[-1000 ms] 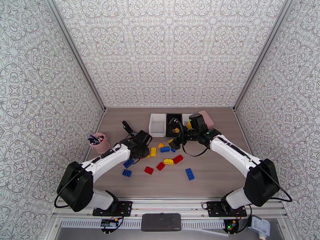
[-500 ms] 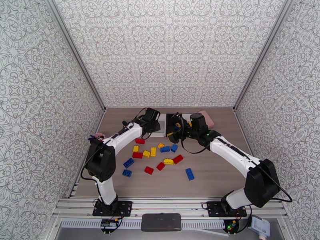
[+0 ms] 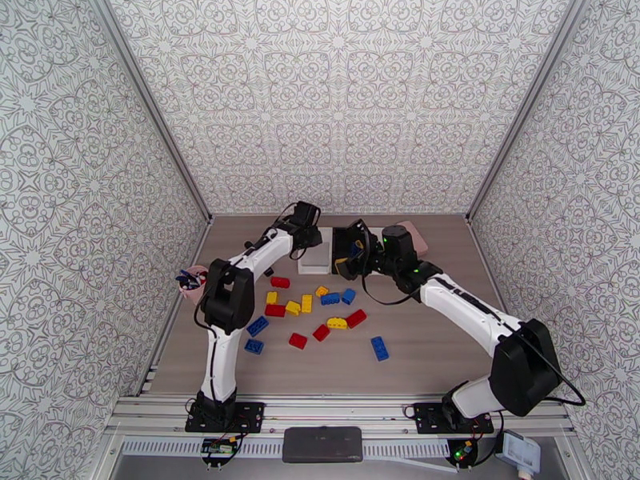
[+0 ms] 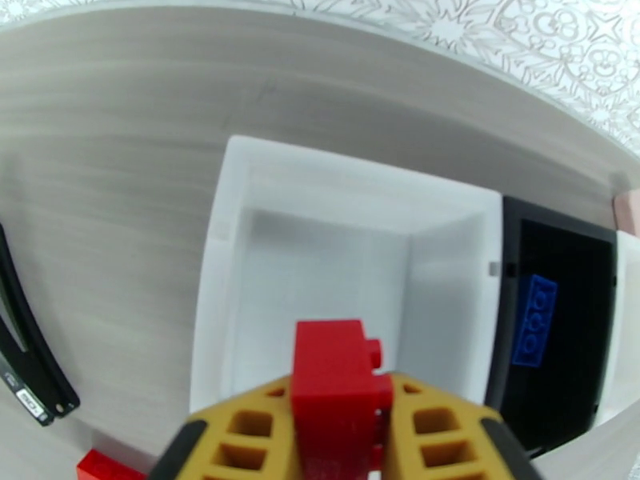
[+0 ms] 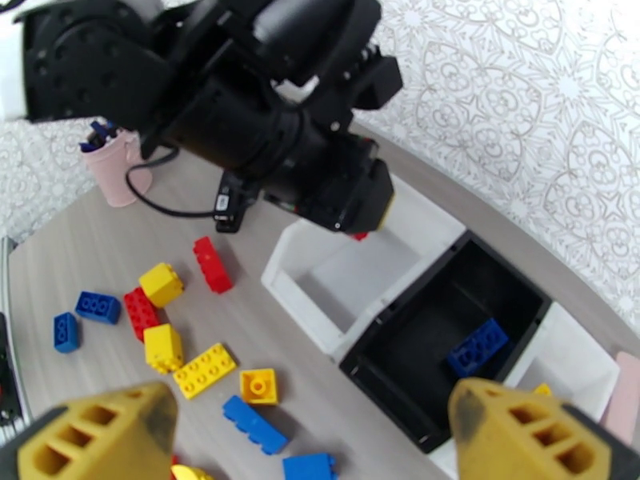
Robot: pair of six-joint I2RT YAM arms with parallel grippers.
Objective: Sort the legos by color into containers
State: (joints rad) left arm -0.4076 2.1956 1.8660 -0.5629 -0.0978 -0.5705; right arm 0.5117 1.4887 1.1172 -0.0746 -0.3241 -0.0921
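My left gripper (image 4: 336, 398) is shut on a red lego (image 4: 334, 370) and hangs over the left white container (image 4: 228, 234), which has nothing inside. From above, the left gripper (image 3: 310, 234) is at that container's (image 3: 308, 266) far end. My right gripper (image 3: 346, 256) is open and holds nothing, over the near end of the black container (image 5: 524, 294). A blue lego (image 5: 478, 346) lies in the black container. A yellow lego (image 5: 544, 389) pokes up in the right white container (image 5: 580, 350). Several red, yellow and blue legos (image 3: 306, 302) lie loose on the table.
A pink cup with pens (image 3: 192, 283) stands at the table's left edge. A pink block (image 3: 414, 234) sits to the right of the right container. A black bar (image 4: 24, 346) lies left of the white container. Patterned walls close in the table.
My left arm rose from the loose bricks and swung back over the left white container with the red lego in it. My right gripper moved slightly back and left, still open.
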